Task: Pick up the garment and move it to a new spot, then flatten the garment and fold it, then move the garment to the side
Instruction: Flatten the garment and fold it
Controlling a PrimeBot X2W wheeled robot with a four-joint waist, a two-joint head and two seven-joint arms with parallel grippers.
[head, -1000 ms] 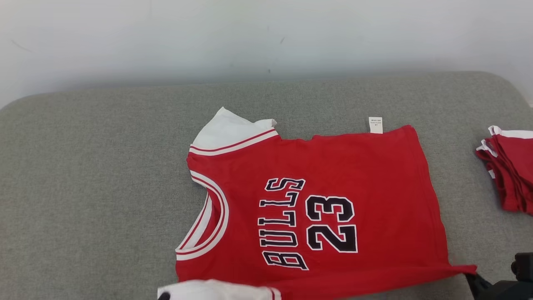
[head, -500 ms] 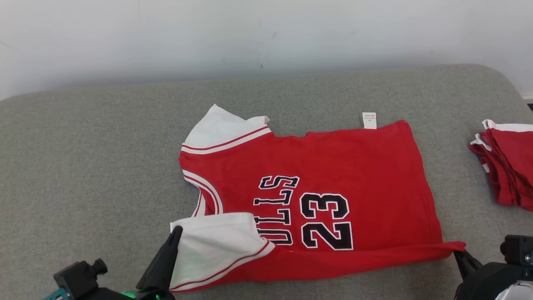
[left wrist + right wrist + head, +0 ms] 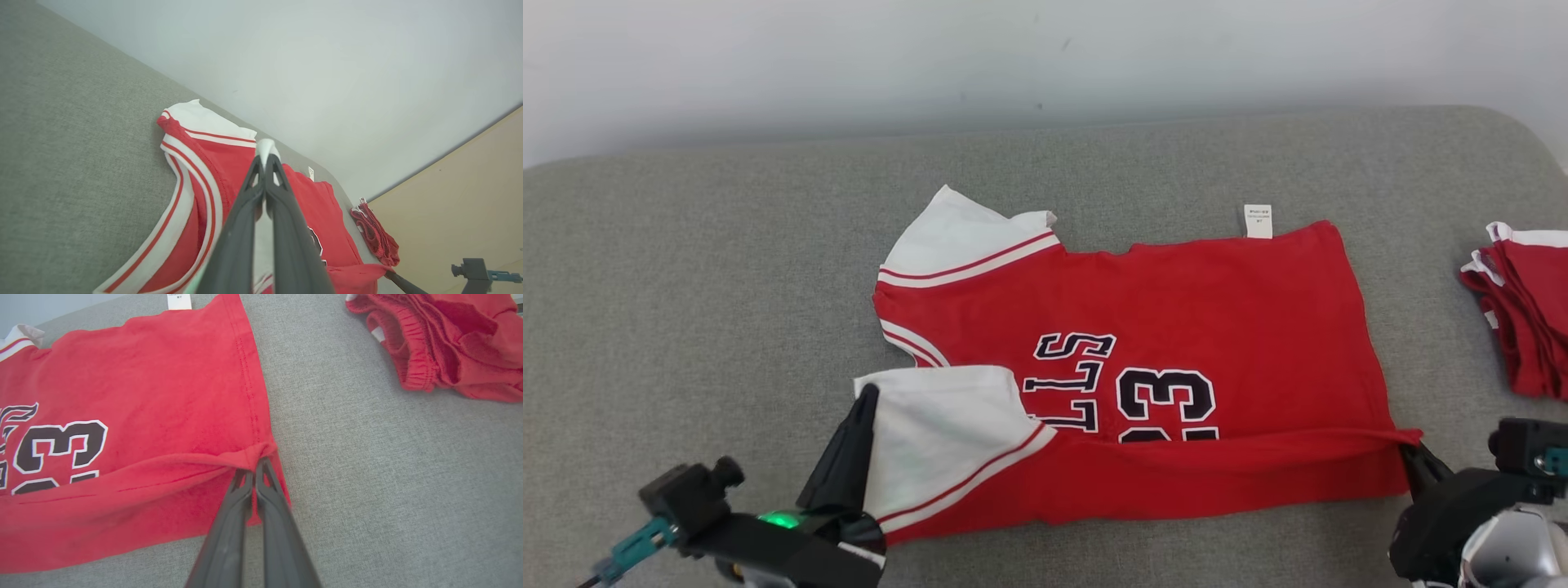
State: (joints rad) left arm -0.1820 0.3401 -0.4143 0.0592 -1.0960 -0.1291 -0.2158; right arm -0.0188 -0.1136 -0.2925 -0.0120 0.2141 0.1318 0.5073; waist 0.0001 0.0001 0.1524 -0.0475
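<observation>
While the near long edge of the red basketball jersey (image 3: pixel 1217 310) is held turned over its own body, both pincers are seen at the bottom of the head view.

Left gripper (image 3: pixel 869 398): fingers pressed together, the near white sleeve (image 3: pixel 939 420) pinched at its outer edge. White cloth is seen past the tips in the left wrist view.

Right gripper (image 3: pixel 1411 447): fingers closed on the hem corner. Red fabric is bunched at the tips in the right wrist view.

Between the two, a long band of cloth is raised and folded back. The lower half of the "23" and part of "BULLS" are covered by it.

Beyond the fold, the jersey body is spread flat on the grey upholstered cushion (image 3: pixel 686 286), roughly mid-cushion, with the collar end to the robot's left and the hem to its right. Far sleeve (image 3: pixel 956 237) is rumpled, one corner curled. Care label (image 3: pixel 1258 220) is seen poking out past the far edge. Well apart, at the right end, a heap of red shorts (image 3: pixel 1527 327) is noted. Pale wall (image 3: pixel 1013 57) behind.

Step judged: lengthwise fold, part done. For the next move, both held points are judged to be far enough toward the far edge already, with the band kept taut. They would then be lowered and released together. Move to the side not yet begun.
</observation>
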